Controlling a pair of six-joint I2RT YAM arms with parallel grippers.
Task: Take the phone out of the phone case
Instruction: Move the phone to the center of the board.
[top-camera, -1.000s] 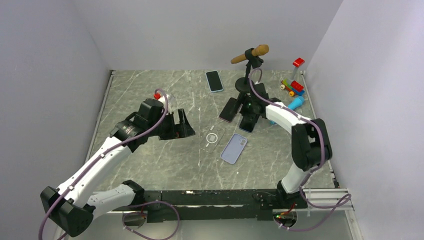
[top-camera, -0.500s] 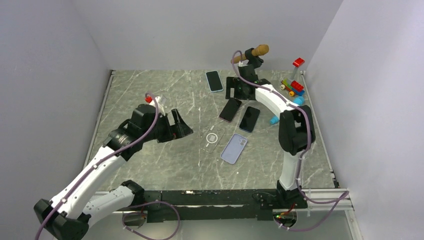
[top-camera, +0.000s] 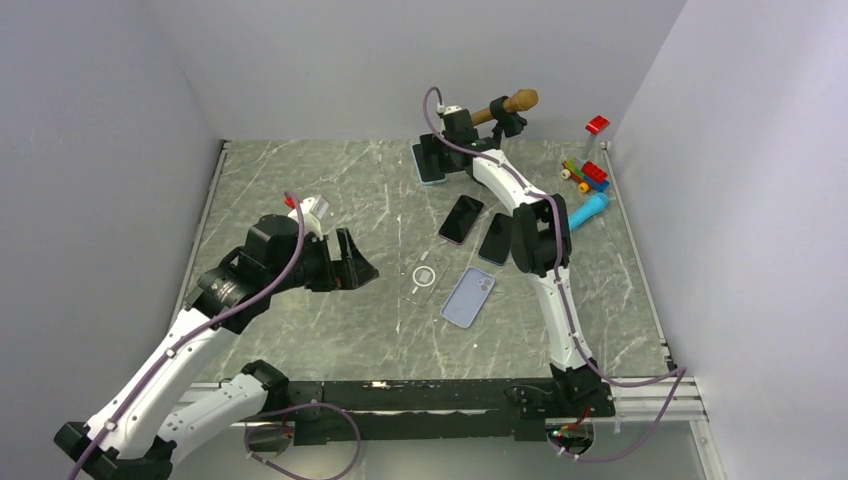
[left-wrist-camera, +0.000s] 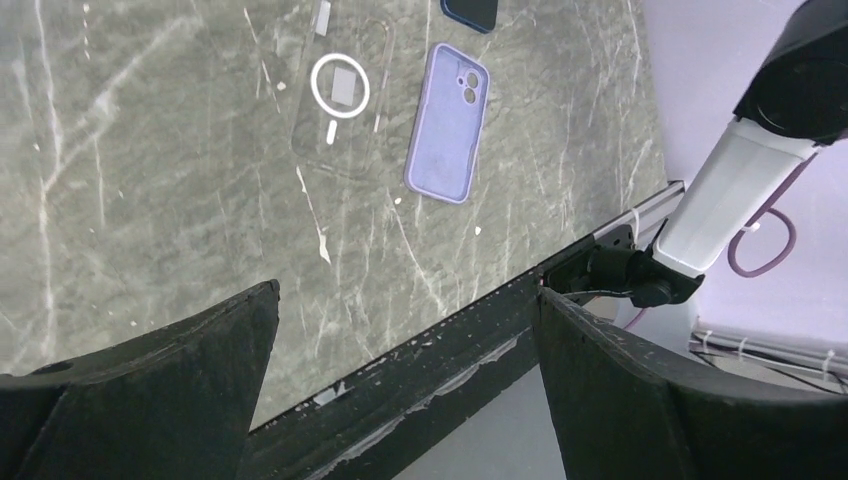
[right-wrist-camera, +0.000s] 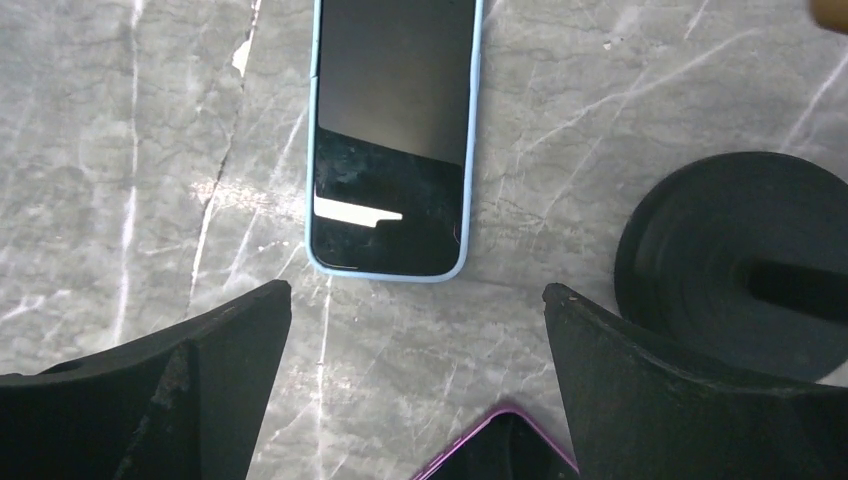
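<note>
Grey marble-look tabletop (top-camera: 290, 180) w/ white veins. Plain pale walls: 9 o'clock wall (top-camera: 90, 150), 12 o'clock wall (top-camera: 380, 60), 3 o'clock wall (top-camera: 760, 200). Black rail (top-camera: 420, 396) along 6 o'clock edge. Even light.

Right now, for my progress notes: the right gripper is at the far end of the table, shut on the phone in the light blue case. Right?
Not shut: the right gripper is at the far end of the table, but open above the phone in the light blue case, its fingers clear of it. The right wrist view shows this.
</note>
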